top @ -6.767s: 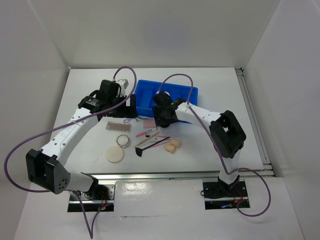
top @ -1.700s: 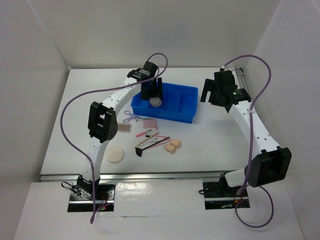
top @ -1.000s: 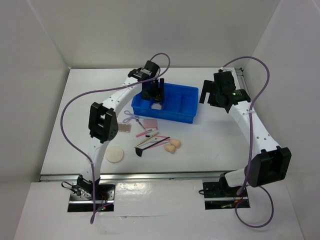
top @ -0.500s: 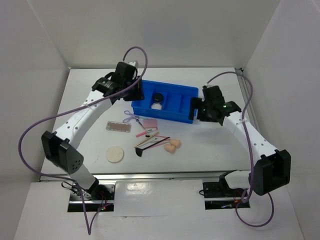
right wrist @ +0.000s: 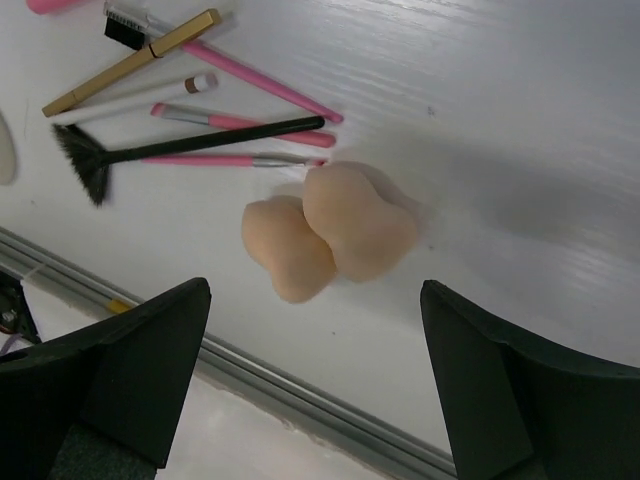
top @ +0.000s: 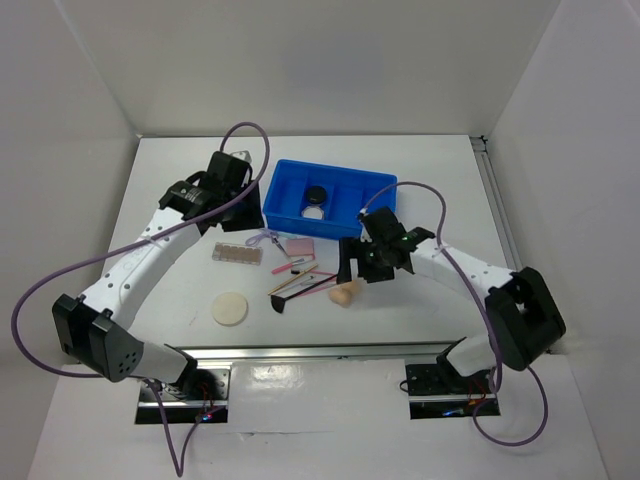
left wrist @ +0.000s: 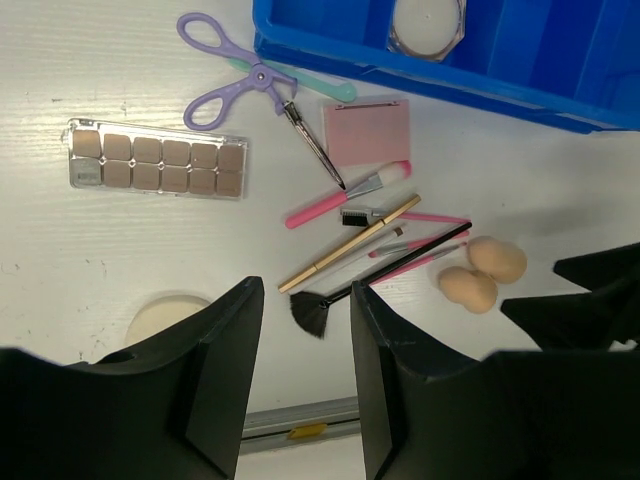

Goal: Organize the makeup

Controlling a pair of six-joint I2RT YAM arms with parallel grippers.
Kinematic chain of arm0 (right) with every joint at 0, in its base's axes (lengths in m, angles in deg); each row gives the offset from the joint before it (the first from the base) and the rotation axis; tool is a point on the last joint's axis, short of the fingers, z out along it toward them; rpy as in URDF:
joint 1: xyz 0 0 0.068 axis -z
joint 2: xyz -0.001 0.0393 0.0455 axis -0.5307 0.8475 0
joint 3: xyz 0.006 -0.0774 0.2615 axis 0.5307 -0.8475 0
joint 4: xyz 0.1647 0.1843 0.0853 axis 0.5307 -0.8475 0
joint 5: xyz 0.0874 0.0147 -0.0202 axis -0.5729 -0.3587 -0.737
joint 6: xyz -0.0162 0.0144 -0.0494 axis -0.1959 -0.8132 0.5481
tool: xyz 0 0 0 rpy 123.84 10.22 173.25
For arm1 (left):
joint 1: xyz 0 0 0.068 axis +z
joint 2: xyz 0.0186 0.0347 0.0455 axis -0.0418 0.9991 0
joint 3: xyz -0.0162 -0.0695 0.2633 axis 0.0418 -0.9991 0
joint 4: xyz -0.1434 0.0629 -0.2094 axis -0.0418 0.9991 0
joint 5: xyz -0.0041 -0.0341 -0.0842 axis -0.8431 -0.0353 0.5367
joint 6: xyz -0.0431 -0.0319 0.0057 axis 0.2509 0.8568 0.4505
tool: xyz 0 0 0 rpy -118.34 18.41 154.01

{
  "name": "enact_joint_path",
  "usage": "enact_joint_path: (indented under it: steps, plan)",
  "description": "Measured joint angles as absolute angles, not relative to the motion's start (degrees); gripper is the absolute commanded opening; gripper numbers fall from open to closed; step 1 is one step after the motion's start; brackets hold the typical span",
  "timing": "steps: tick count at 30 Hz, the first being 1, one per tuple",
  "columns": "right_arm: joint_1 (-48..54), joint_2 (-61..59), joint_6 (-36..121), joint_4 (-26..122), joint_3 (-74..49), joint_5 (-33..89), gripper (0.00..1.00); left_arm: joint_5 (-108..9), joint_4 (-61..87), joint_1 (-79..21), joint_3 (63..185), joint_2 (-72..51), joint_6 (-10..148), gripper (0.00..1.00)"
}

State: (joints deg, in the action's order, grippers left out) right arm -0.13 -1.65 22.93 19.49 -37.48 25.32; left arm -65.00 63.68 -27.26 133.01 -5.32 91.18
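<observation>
Your blue tray [top: 375, 192] holds a black compact [top: 316, 193] and a pale round jar [top: 315, 212] in its left compartment. On the tray's near side, your right gripper [right wrist: 315, 330] spreads wide and empty over the peach sponges [right wrist: 340, 235]. The left gripper [left wrist: 305, 340], beside the tray, is parted and empty too.

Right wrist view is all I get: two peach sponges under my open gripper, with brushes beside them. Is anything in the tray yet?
Observer: Yes. One round compact sits in the left compartment of the blue tray. A pale round jar also shows in it.
Operator: Where is that tray from the sponges?
Observer: Straight behind the sponges, toward the top of the overhead view.
Operator: Is the left arm in my way there?
Observer: It doesn't look like it. The left gripper hangs open and empty off the tray's left end.
</observation>
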Motion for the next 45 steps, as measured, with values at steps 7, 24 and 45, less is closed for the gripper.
enact_joint_path:
  steps: [7,24,45]
  plan:
    - [-1.0,6.7,21.9,24.5,-37.5,24.4,0.69,-64.5,63.8,-27.2,133.2,-5.5,91.3,0.53]
    - [-1.7,6.0,20.7,19.6,-34.6,34.5,0.00,-62.4,63.1,-27.2,133.2,-6.0,91.3,0.52]
    - [9.6,23.4,29.2,19.1,0.7,41.1,0.00,-63.1,64.3,-27.2,133.2,-7.3,90.6,0.49]
